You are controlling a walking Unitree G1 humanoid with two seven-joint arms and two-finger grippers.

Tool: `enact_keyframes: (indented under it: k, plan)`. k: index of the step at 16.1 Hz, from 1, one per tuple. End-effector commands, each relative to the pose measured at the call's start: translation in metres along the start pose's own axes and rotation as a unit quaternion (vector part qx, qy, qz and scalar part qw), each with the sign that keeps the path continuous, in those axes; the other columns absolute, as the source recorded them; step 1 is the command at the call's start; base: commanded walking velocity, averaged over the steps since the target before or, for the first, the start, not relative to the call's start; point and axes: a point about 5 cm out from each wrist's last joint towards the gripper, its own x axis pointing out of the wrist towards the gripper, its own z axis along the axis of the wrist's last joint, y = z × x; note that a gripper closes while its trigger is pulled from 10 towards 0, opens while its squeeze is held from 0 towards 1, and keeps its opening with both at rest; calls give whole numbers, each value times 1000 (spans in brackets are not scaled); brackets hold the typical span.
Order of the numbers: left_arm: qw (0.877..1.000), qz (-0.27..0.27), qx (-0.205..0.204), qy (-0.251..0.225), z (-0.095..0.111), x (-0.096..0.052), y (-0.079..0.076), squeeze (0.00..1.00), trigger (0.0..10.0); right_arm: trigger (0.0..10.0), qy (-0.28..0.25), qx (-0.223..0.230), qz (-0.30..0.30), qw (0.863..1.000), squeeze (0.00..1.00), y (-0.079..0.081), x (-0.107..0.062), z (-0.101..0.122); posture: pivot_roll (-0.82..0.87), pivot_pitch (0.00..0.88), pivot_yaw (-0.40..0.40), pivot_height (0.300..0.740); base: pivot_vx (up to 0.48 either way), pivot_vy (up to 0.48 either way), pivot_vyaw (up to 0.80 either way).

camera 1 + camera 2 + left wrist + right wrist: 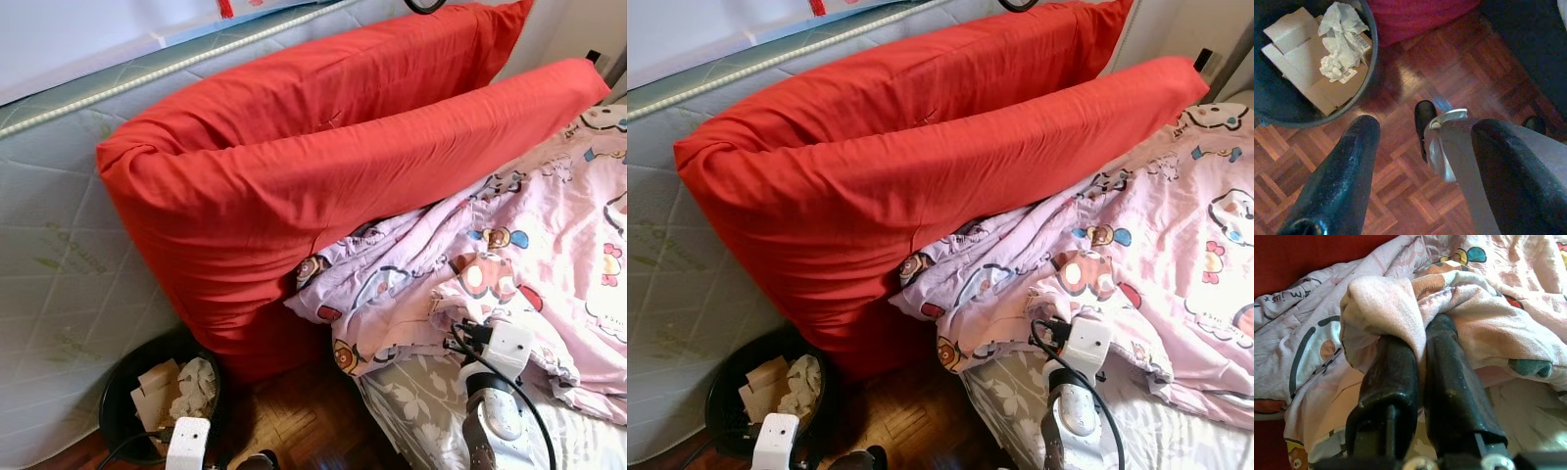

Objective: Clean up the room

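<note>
The right gripper (1418,340) is pressed together on a fold of the pink cartoon-print quilt (529,245), the cloth pinched between its two black fingers near the edge of the bed (411,411). In the head views that arm sits at about 5 o'clock, with the quilt bunched just above it. The quilt lies rumpled and heaped, running from about 3 o'clock down toward the centre, one corner tucked against the big folded red cushion (294,186) that leans on the upright mattress (59,264) from 9 to 1 o'clock.

The left gripper (1425,161) hangs low at about 7 o'clock over the parquet floor (1400,196), its fingers spread and holding nothing. Near it stands a black bin (1369,73) with cardboard (1298,58) and crumpled paper (1339,34) inside.

By my judgement the tidy-up is at an early stage: rubbish is already in the bin, but the quilt is not yet spread flat and the cushion is not laid on the bed. Pulling the pinched fold outward to smooth the quilt looks like the step in hand
</note>
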Motion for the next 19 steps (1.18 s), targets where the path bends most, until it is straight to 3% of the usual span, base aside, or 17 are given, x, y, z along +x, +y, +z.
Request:
enact_keyframes:
  k: [1, 8, 19]
  plan:
    - [1000, 3, -5, 19, -11, -3, 0, 0, 10000, 10000, 13, 3, -8, 1000, 0, -3, -4, -7, 80, 252, 38, 740, 0, 0, 0]
    - [999, 3, -7, 43, -23, -8, 0, 0, 10000, 10000, 12, -6, -24, 1000, 0, -10, -3, -7, 78, 253, 41, 740, 0, 0, 0]
    - [999, 7, -21, 42, -24, -8, -1, 0, 10000, 10000, -1, -14, -42, 999, 0, -13, -1, -3, 75, 236, 44, 740, 0, 0, 0]
